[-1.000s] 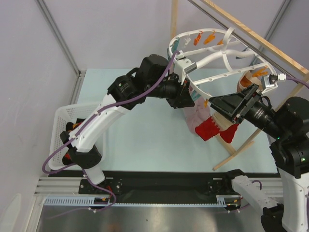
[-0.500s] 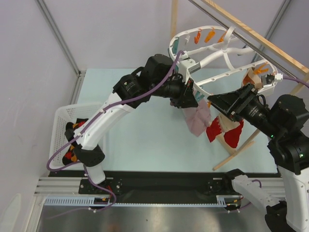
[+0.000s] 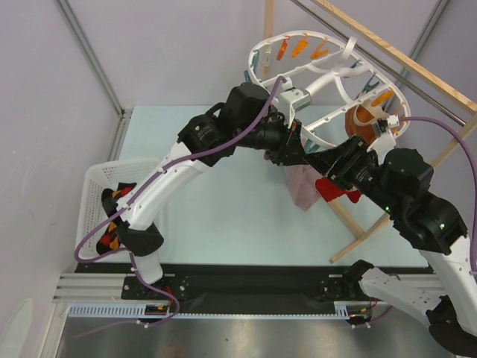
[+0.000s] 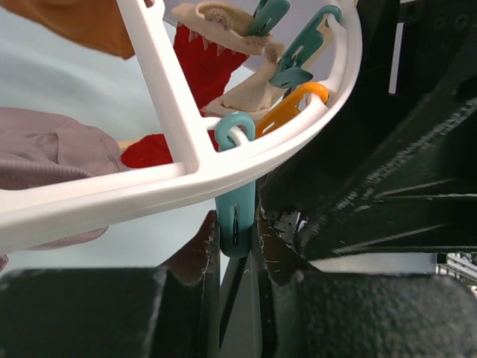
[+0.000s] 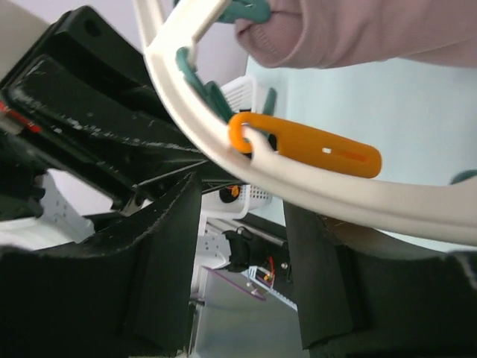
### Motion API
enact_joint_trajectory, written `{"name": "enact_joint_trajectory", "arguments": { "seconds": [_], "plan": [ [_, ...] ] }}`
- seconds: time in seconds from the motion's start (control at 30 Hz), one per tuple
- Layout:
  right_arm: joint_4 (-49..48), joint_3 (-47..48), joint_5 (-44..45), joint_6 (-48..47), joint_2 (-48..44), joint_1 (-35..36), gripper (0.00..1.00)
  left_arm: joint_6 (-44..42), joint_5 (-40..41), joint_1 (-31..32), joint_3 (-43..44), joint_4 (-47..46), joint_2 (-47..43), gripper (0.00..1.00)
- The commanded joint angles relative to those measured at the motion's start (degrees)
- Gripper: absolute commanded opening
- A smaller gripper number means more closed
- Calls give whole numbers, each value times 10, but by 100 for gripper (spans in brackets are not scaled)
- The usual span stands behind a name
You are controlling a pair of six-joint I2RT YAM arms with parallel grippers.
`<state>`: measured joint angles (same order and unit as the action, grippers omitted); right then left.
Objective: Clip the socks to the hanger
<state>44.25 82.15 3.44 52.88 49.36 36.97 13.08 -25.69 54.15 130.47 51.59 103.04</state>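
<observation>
Socks (image 3: 112, 205) lie well apart from the work, down in the white basket (image 3: 88, 177) on the far left, and neither arm holds one. Up at the hanger (image 4: 112, 198), our left gripper (image 4: 236, 240) is clenched on a teal clip (image 4: 235, 212) that dangles under the rim, with a finger on each flank. Our right gripper (image 5: 242, 212) stands parted and empty, just below an orange clip (image 5: 313, 154) hooked to the same rim, near the mauve-pink cloth (image 5: 358, 30).

We judge the step in hand to be steadying the ring and readying a clip, with several socks already hung. The ring hangs from its hook and will likely swing, so we want the left pinch firm and the wrist quiet, acting as a brake. We cannot tell whether the pinch sits on the end that opens the clip's mouth; it should. The right fingers should close on the orange clip squarely, without shoving the rim or snagging the cloth. One arm must then go to the basket, so we should free whichever is nearer.
</observation>
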Motion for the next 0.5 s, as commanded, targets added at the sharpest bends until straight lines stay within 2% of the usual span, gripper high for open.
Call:
{"name": "enact_joint_trajectory", "arguments": {
  "seconds": [0.0, 0.17, 0.47],
  "plan": [
    [-36, -18, 86, 11, -4, 12, 52, 9, -30, 7, 7, -35, -16, 0],
    [-79, -47, 123, 22, -7, 16, 51, 8, -23, 7, -18, -43, -28, 0],
    [-109, -34, 159, 19, -5, 22, 50, 7, -12, 7, -18, -43, -28, 0]
  ]
}}
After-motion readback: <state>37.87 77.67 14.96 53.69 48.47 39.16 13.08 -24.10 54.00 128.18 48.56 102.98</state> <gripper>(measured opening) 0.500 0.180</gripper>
